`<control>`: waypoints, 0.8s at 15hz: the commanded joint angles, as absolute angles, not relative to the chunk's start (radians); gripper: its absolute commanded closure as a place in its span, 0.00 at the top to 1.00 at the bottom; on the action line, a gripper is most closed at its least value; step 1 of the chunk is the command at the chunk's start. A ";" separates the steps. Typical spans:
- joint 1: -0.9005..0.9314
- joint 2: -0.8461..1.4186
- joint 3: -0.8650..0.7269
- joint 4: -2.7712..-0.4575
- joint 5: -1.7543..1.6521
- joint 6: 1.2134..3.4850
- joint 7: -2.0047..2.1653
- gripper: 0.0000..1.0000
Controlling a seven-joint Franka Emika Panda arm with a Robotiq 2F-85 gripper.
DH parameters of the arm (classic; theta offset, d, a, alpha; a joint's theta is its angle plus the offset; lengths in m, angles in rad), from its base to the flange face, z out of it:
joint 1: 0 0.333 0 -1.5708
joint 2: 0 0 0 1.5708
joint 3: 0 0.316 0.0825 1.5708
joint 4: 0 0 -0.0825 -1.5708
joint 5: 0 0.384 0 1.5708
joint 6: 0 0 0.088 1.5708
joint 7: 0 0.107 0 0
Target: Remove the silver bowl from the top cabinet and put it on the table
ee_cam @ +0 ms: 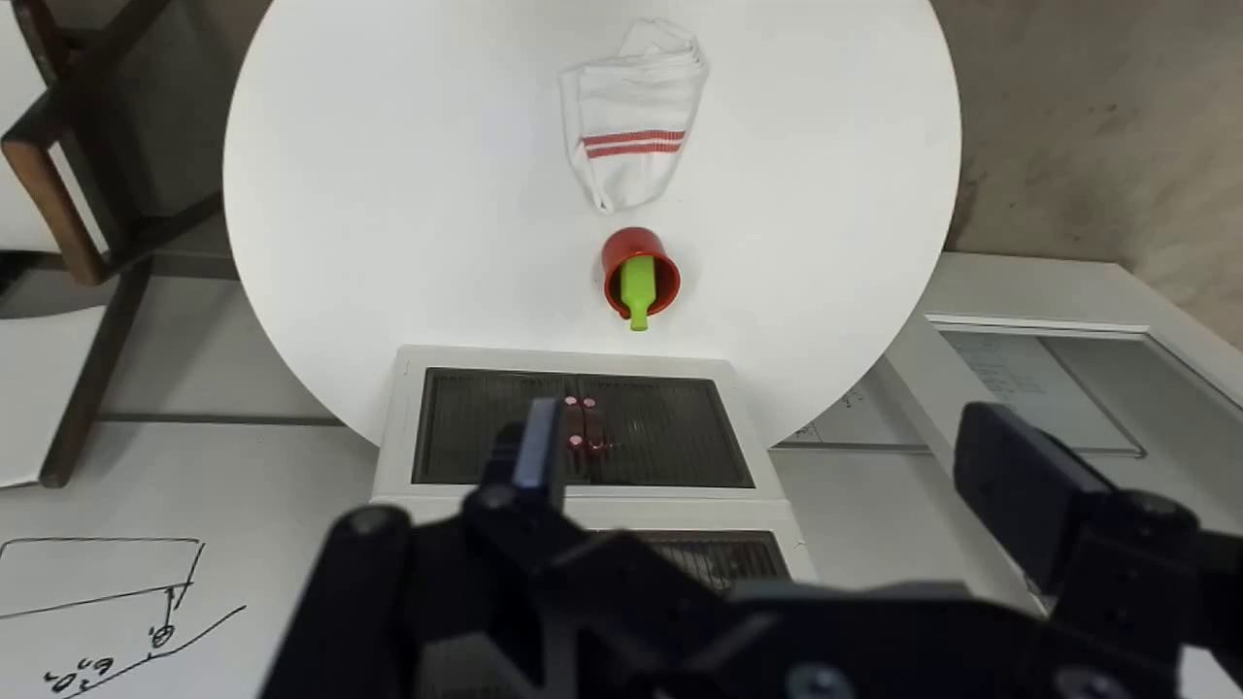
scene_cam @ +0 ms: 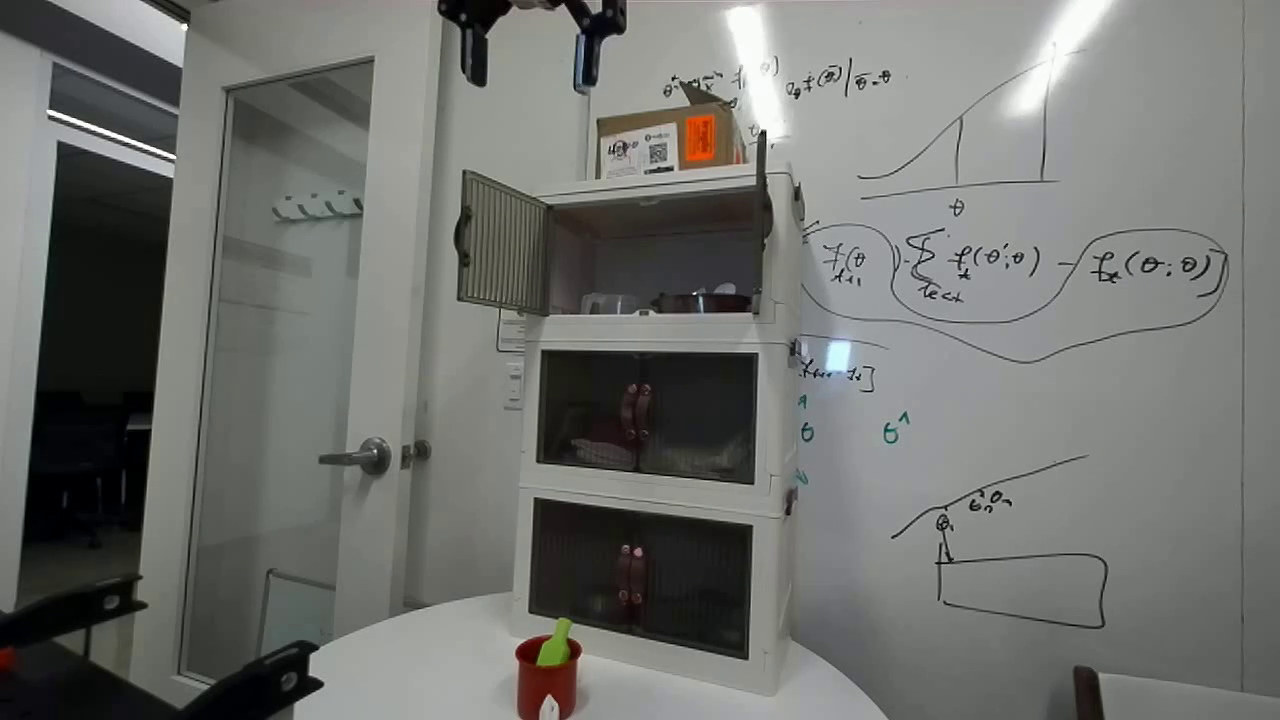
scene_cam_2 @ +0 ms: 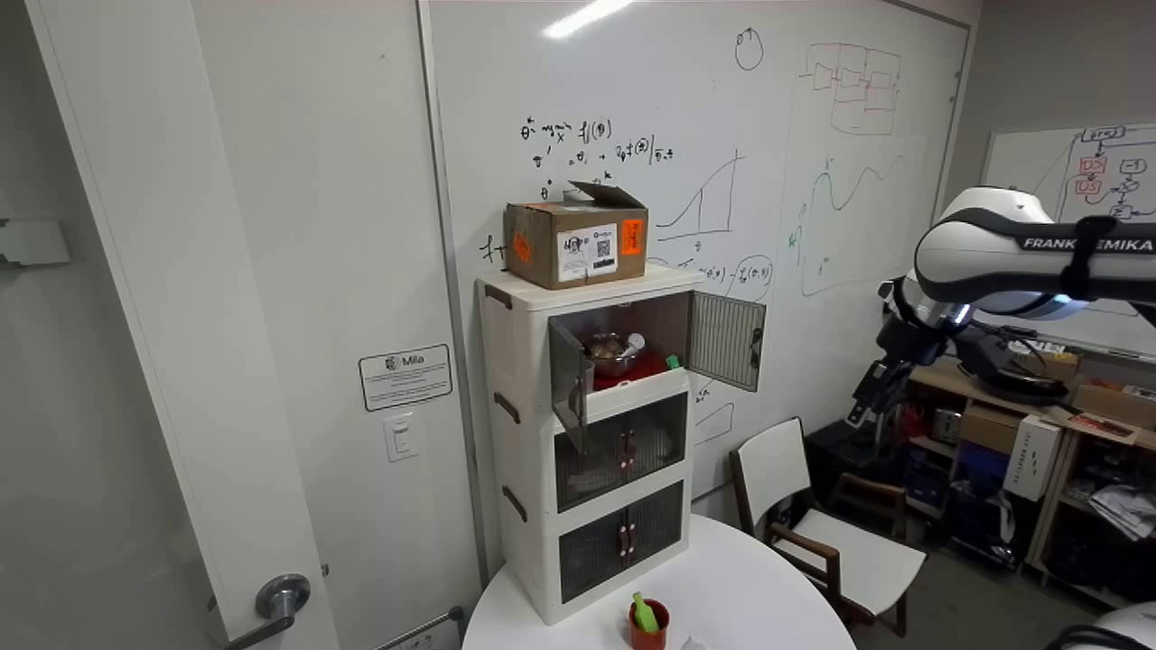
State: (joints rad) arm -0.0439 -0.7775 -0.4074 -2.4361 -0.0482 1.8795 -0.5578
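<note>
"Where's the silver bowl (scene_cam_2: 616, 366)?"
"Near mid-frame in an exterior view, inside the top cabinet (scene_cam_2: 515, 352), whose doors (scene_cam_2: 728, 343) stand open."
"And the end effector (scene_cam: 530, 80)?"
"Top edge, left of centre, in an exterior view: fingers (scene_cam: 587, 65) spread, nothing between them. I'd call this the approach, no grasp yet."
"Next move?"
"Line up with the opening, reach between the doors without bumping them, close on the rim, then carry it down to the surface (scene_cam_2: 759, 587)."

bowl (scene_cam_2: 616, 366) in top cabinet (scene_cam_2: 517, 352), box (scene_cam_2: 575, 242) on top
</note>
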 commanded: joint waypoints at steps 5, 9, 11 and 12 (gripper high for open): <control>0.019 -0.705 -0.384 -2.365 0.005 1.850 -0.763 1.00; 0.051 -0.557 -0.301 -2.314 0.018 2.126 -0.680 1.00; 0.057 -0.442 -0.269 -2.259 0.044 2.240 -0.594 1.00; 0.062 -0.385 -0.261 -2.224 0.066 2.283 -0.557 1.00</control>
